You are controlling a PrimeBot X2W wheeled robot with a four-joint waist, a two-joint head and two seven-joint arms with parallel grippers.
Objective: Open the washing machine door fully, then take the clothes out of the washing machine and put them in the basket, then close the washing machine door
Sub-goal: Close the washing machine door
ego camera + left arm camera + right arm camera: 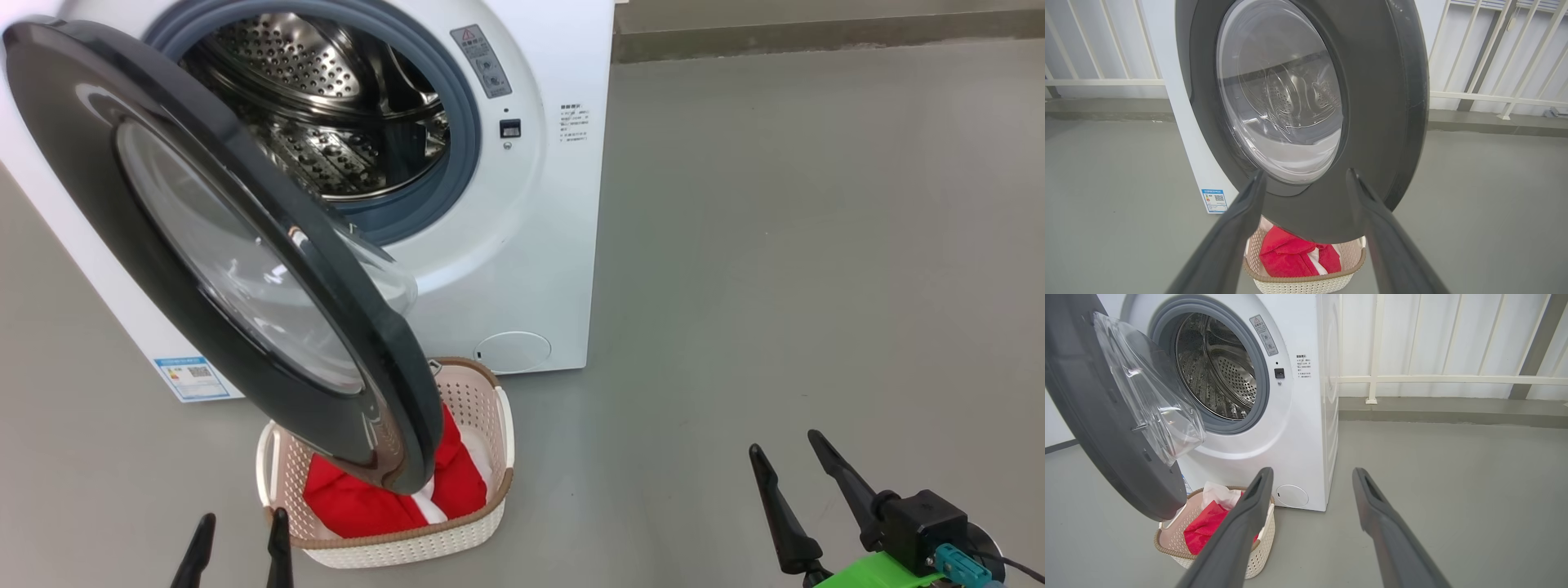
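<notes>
In the head view the washing machine (pixel 522 269) stands at the far left on a smooth grey floor (pixel 775 245). The washing machine door (pixel 229 253) stands open, and its lower edge overhangs the basket (pixel 457 539) on the floor just in front. The clothes (pixel 359 506) lie in the basket. A blue label (pixel 192 377) with a small code square sits at the machine's lower left corner. A grey warning sticker (pixel 482 61) with a red triangle sits beside the port, right of it a block of small print (pixel 575 122) (none of the writing is legible). The left gripper (pixel 242 516) and right gripper (pixel 784 441) wait near, fingers spread, holding nothing. The left wrist view faces the door's glass, with a white railing (pixel 1494 61) behind. The right wrist view shows the perforated steel drum (pixel 1220 375) through the port.
</notes>
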